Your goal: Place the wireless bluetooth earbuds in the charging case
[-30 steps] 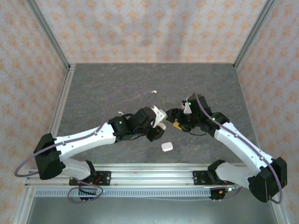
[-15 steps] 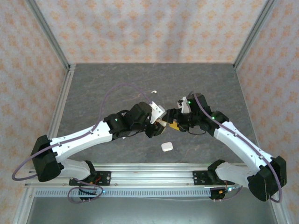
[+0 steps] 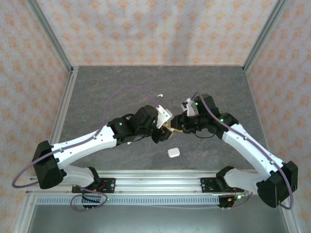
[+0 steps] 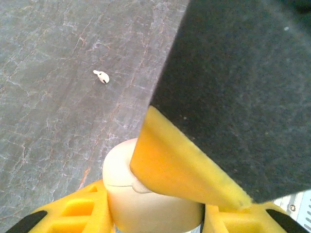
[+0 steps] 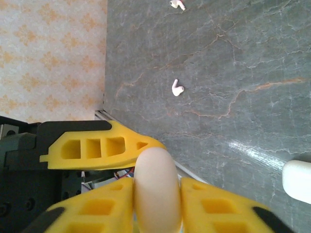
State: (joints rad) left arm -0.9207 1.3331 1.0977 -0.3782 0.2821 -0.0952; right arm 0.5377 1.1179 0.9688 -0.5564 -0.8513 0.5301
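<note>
- The left gripper (image 4: 155, 216) squeezes a white case (image 4: 146, 204) between its two yellow fingers (image 4: 73, 213).
- One tiny white earbud (image 3: 159, 95) lies on the grey table (image 3: 218, 82) behind the two grippers, well apart from the held case.
- A second case (image 3: 173, 152) lies on the table, near the front, just below where the grippers meet.
- The right gripper (image 5: 156, 208) pinches the same held case from the other side, with a yellow finger pressed on each side of it.
</note>
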